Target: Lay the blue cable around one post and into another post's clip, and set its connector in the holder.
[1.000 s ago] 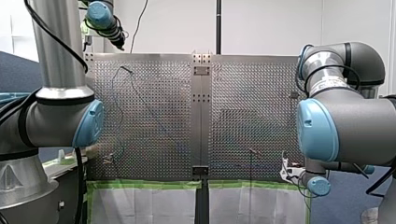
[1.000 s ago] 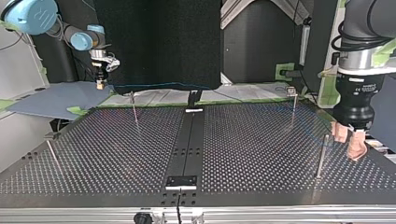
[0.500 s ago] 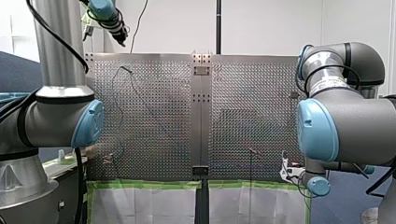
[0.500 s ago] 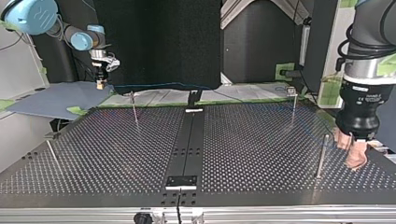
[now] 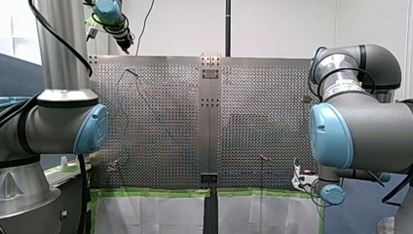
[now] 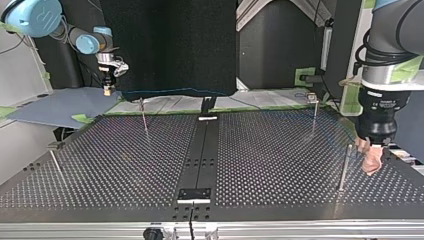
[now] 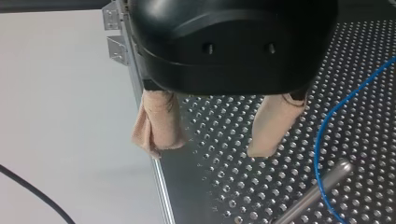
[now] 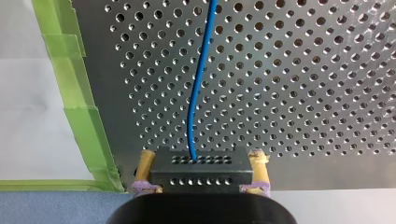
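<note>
My right gripper (image 8: 201, 173) is shut on the black connector block (image 8: 200, 167). The blue cable (image 8: 198, 88) leaves the block and runs ahead over the perforated table (image 8: 303, 93). In the top view my right gripper (image 6: 107, 90) hangs past the table's far left corner. My left gripper (image 7: 205, 149) is open, and nothing sits between its beige pads (image 7: 273, 126). It hovers at the table's edge, with the blue cable (image 7: 322, 135) and a metal post (image 7: 317, 191) just beside it. At the top view's right, my left gripper (image 6: 371, 161) stands next to that post (image 6: 344, 167).
Other thin posts (image 6: 144, 116) (image 6: 314, 111) (image 6: 56, 164) stand on the table. A black centre strip (image 6: 202, 155) carries a small block (image 6: 195, 194) at the near edge. Green tape (image 8: 77, 93) lines the table edge near my right gripper.
My left arm has shifted slightly; in the top view its gripper now sits a little closer to the nearby post. My right arm has not moved.
</note>
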